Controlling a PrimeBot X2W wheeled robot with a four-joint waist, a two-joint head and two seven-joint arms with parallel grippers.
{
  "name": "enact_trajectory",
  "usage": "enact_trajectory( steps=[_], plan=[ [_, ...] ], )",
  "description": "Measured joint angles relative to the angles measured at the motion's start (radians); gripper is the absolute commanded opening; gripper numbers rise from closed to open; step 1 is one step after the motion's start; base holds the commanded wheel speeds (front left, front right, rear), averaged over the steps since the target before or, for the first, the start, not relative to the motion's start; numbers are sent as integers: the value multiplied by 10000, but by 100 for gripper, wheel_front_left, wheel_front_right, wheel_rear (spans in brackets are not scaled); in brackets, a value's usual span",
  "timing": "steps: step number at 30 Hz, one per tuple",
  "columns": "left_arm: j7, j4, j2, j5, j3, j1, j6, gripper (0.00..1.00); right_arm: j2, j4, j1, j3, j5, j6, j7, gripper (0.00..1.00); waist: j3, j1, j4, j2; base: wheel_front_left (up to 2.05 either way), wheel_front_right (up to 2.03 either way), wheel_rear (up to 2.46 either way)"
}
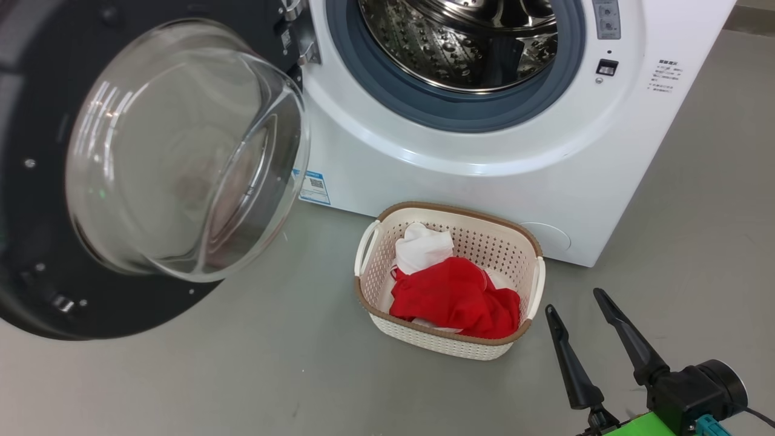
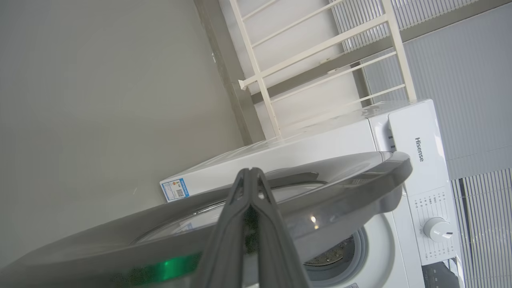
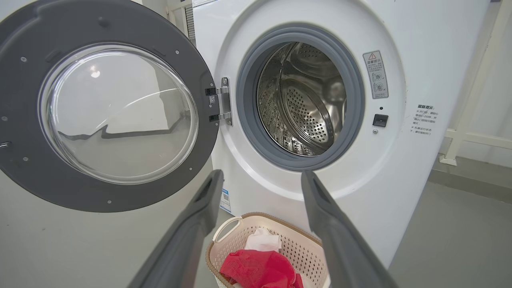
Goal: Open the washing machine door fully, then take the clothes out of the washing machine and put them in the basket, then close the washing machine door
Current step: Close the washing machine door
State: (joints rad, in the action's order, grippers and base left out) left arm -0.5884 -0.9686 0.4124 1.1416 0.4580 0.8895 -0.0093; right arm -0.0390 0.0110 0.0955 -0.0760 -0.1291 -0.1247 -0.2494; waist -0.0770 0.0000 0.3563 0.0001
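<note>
Washing machine door [image 1: 181, 151] stands wide open, its left edge cut off. The basket [image 1: 449, 209] sits on the floor [image 1: 242, 375] just before the washing machine [image 1: 484, 181] and holds the clothes [image 1: 454, 297], red partly covering white. Right gripper [image 1: 574, 301] is spread, empty, near the basket. Left gripper [image 2: 250, 173] is pinched together by the door's outer face; contact unclear.

Head view: high, tilted steeply down at floor [image 1: 181, 375]; washing machine door [image 1: 151, 157] very near at left, washing machine [image 1: 484, 181] front across top, basket [image 1: 451, 209] mid-frame.
Left wrist view: rolled sideways, hard against door's outer rim, facing machine's side, control panel [image 2: 434, 224], wall rack [image 2: 399, 52].
Right wrist view: low, roughly level, facing drum [image 3: 304, 100] head-on, fairly near.
Head and right wrist views share door's inner face, drum mouth, basket.
</note>
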Motion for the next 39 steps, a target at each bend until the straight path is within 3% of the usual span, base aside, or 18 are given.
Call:
enact_trajectory(
  steps=[5,11,19,33,39],
  plan=[
    [-698,621,-453,362,19,-55,-265,0,0,6,0,50,-12,0,-2,100,-22,1,130,0,0,0,0],
    [-1248,1513,-1156,711,-12,-523,-240,0,0,21,0,50,-42,0,-31,100,6,0,291,0,0,0,0],
    [-1979,3212,-1975,1480,263,-1151,305,0,0,19,2,82,-79,0,-33,100,42,0,451,0,0,0,0],
    [-2742,6629,-3045,1693,-6,-2676,1423,0,-2,13,0,77,-280,0,-58,100,23,1,471,0,0,0,0],
    [-2817,7526,-3365,1714,-165,-3161,1634,0,-2,25,-4,77,-293,0,-59,100,23,0,413,0,0,0,0]
  ],
)
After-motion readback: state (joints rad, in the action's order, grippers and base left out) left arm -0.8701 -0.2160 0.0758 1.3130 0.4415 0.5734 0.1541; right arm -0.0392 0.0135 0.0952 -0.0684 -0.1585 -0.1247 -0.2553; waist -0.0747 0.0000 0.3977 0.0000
